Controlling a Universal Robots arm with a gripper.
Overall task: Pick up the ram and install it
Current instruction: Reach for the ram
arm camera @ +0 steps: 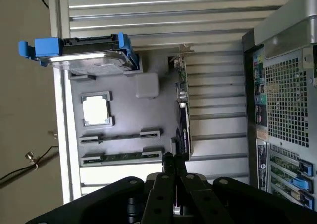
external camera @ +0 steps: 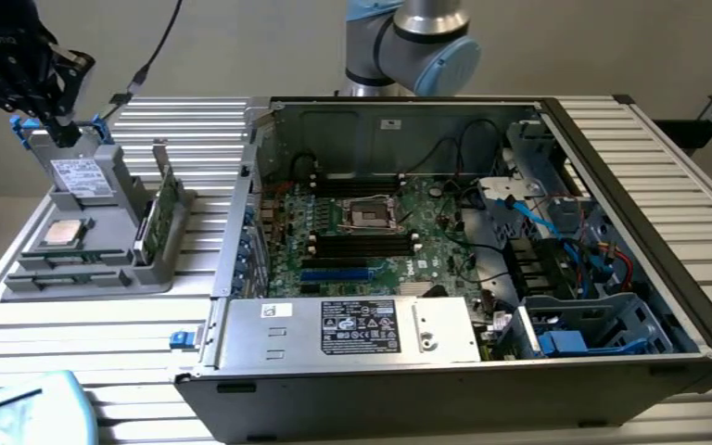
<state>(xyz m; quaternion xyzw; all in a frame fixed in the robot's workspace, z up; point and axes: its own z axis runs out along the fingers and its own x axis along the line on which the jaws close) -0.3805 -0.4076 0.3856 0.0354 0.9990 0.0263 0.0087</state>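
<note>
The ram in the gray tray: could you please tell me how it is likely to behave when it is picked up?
The ram looks like a thin, narrow green board, so it is probably light and stiff, yet fragile if bent. It sits between two end holders on the gray tray, so it may snag unless lifted straight out.

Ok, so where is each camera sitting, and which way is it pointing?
Exterior view: raised, off the arm, looking down on the open computer case and the grey parts tray on the exterior view's left; the arm shows beyond the case.
Wrist view: on the wrist, looking past the shut gripper at the parts tray, with the ram lying in it.
Shared: the parts tray, the blue-railed drive and the computer case.
</note>
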